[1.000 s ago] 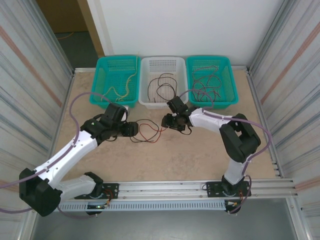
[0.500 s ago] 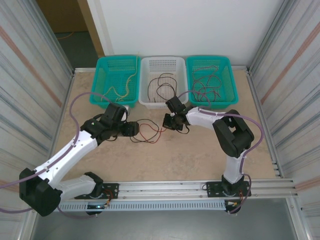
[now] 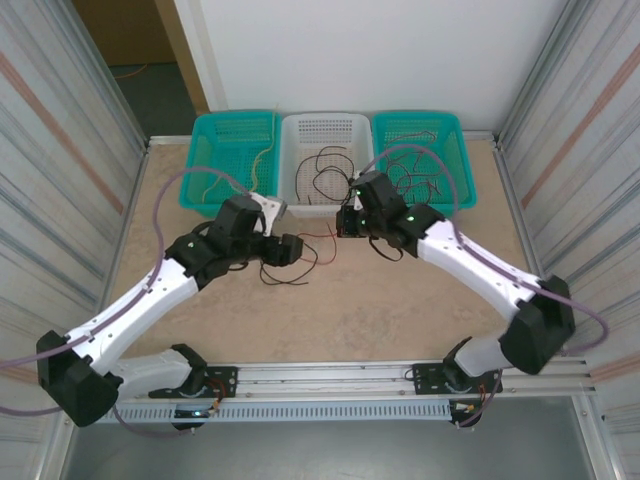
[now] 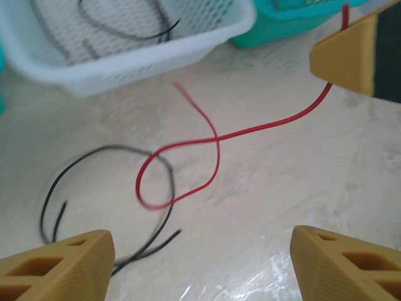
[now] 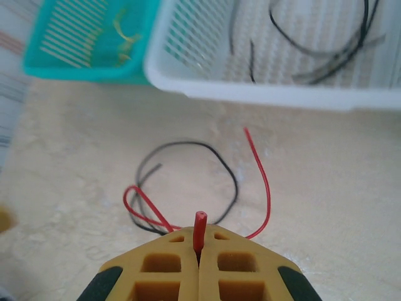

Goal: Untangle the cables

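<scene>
The red cable (image 4: 216,138) lies on the counter (image 3: 400,310) just in front of the white basket (image 3: 325,125). It curls into one loop that crosses itself, and its free tip points toward that basket. Its other end is pinched in my right fingers (image 5: 182,263), which are closed tight on it. A short red stub stands up out of the seam between them, and the strand rises off the counter to reach them.

A black cable (image 4: 103,148) lies loose on the counter, its curve overlapping the red loop. My left fingers (image 4: 62,263) stand wide apart with nothing between them. They hover over both cables and face the right fingers across the loop.

Behind all this, three baskets sit in a row at the far edge of the counter. The white one in the middle holds black cables (image 3: 325,175). The left teal basket (image 3: 235,115) holds pale yellow cables (image 3: 255,165), and the right teal basket (image 3: 420,115) holds dark cables (image 3: 428,172).
</scene>
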Controlling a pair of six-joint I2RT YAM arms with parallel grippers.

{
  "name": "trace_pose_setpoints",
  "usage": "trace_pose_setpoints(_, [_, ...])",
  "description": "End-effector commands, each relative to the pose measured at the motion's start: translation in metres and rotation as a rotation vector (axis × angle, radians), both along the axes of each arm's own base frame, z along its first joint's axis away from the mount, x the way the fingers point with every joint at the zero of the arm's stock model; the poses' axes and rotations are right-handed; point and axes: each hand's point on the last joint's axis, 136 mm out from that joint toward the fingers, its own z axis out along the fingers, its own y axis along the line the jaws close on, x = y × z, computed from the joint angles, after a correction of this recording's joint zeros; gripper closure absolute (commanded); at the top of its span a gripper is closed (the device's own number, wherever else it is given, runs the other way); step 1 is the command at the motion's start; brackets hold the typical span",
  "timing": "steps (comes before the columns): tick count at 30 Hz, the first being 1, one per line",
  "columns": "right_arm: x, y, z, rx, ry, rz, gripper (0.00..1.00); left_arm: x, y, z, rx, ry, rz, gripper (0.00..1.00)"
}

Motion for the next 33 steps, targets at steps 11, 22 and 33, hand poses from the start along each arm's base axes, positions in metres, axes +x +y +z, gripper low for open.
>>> trace_pose_setpoints(11, [-0.021,-0.030,0.125,0.175,-0.235,-0.041,1.00,0.021,-0.022,0.056,-0.353,-0.226,0.109,0.18])
trace_pose_setpoints(22, [-0.029,-0.023,0.160,0.291,-0.279,-0.002,1.00,0.032,-0.015,0.052,-0.326,-0.243,0.180,0.51])
trace_pose_setpoints(33, [-0.020,-0.021,0.186,0.419,-0.284,-0.008,1.00,0.031,-0.020,0.059,-0.402,-0.270,0.188,0.61])
